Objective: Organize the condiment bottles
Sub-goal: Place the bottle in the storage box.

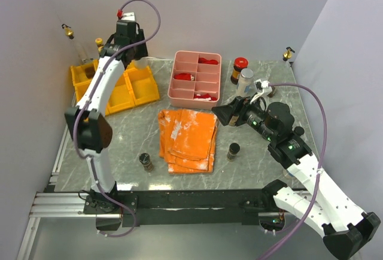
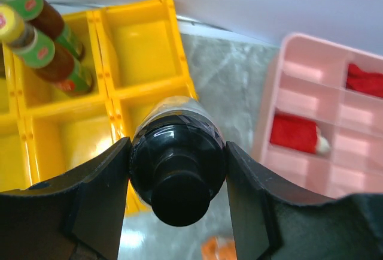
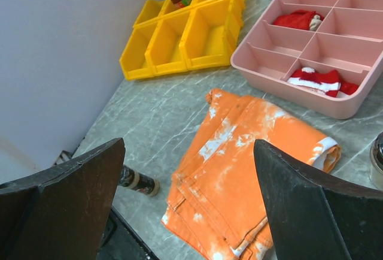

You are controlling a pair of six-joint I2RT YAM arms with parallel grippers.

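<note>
**Left tool grips a bottle over the bins; right tool open**

The yellow bins [image 1: 116,86] sit at the bench's back left. One compartment holds two brown bottles [image 2: 45,44] leaning side by side. Another compartment shows bare. The left tool [image 2: 178,152] is clamped on a black-capped bottle [image 2: 178,170], one finger on each side of its shoulder, holding it above the bins.

The pink tray [image 1: 196,79] lies just right of the bins. Red pieces [image 1: 182,76] lie in a few of its compartments, and one piece has white trim.

A red-capped jar [image 1: 239,69] and a silver-capped jar [image 1: 244,82] stand close together just right of the tray. A dark bottle [image 1: 233,151] sits beside the right edge of the orange cloth [image 1: 187,139]. A banded bottle [image 1: 145,162] sits off the cloth's front left corner. The right tool [image 3: 188,152] hovers over the cloth's right side with its fingers spread wide and nothing between them.

The bench [image 1: 269,68] is grey marbled stone. Pale walls [image 1: 239,8] close it in on three sides.

Both binned bottles wear green labels, but the print is too small to read.
</note>
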